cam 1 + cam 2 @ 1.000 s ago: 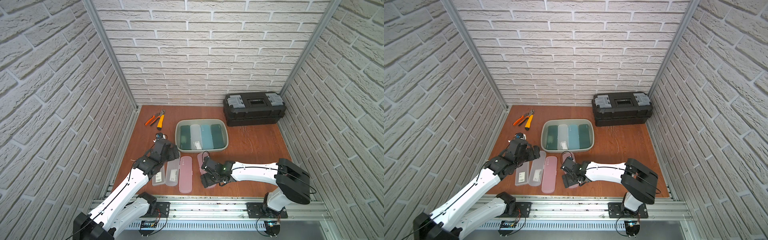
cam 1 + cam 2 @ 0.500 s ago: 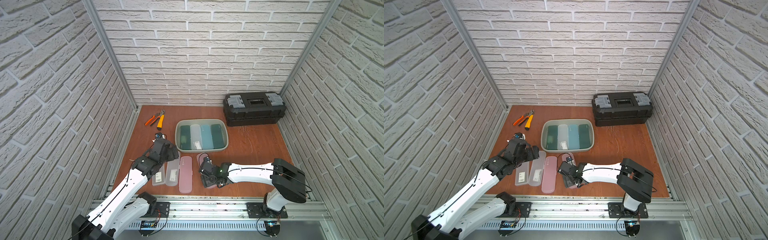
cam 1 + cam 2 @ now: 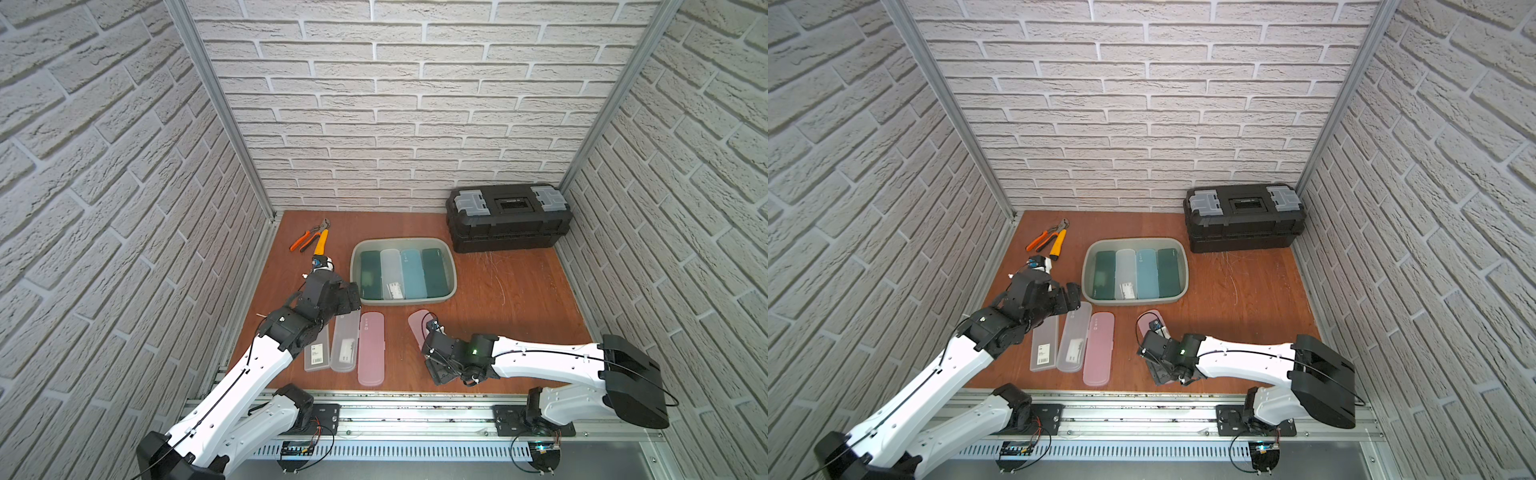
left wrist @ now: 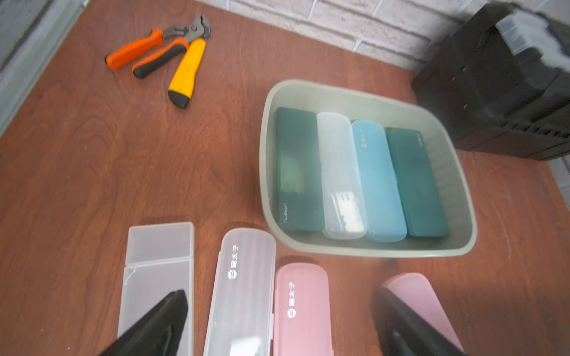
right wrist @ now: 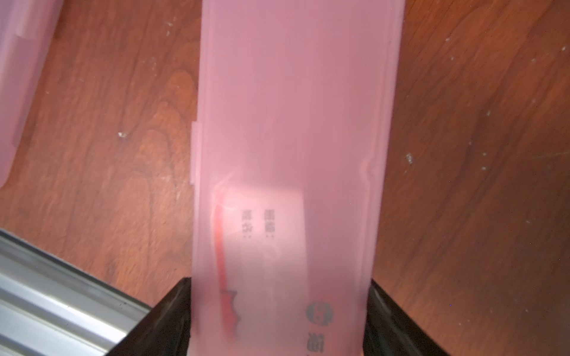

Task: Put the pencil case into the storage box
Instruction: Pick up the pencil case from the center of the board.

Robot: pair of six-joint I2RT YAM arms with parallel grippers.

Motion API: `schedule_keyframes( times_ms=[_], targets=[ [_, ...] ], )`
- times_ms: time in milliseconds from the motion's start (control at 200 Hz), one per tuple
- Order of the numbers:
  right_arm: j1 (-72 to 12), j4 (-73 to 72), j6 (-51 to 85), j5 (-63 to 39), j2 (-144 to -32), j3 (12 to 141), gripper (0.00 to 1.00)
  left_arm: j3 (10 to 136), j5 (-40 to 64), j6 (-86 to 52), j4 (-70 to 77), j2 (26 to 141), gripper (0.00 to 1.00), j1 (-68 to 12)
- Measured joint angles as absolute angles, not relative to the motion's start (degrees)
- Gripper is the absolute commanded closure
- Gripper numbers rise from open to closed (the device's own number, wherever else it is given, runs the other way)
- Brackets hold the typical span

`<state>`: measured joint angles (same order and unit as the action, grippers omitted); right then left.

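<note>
Pink pencil case (image 5: 293, 123): round face logo with Chinese characters beside it. A paper slip inside shows a red arrow and small print. It lies on the counter (image 4: 92, 154), outside the storage box (image 4: 370, 249), with the right gripper (image 5: 279, 296) clamped across its sides. Left gripper (image 4: 279, 292) is spread wide and empty above neighbouring cases (image 4: 300, 308) bearing the same logo. Counter is reddish wood grain, scuffed. White brick walls (image 3: 395, 124) on three sides, black toolbox (image 3: 507, 216) at the back.
</note>
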<state>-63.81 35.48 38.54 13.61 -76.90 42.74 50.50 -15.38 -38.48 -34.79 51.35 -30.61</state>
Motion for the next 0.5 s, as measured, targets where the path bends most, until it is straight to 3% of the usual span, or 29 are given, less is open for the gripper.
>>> schedule_keyframes(
  times_ms=[315, 500],
  targets=[
    [-63.9, 36.2, 34.6, 11.8, -69.5, 42.7, 0.45, 58.4, -15.9, -31.5, -32.6, 54.0, 0.02, -27.8],
    [-63.5, 36.5, 33.0, 12.1, -68.1, 44.2, 0.46, 63.6, -6.0, -29.1, -29.4, 61.4, 0.01, -18.8]
  ],
)
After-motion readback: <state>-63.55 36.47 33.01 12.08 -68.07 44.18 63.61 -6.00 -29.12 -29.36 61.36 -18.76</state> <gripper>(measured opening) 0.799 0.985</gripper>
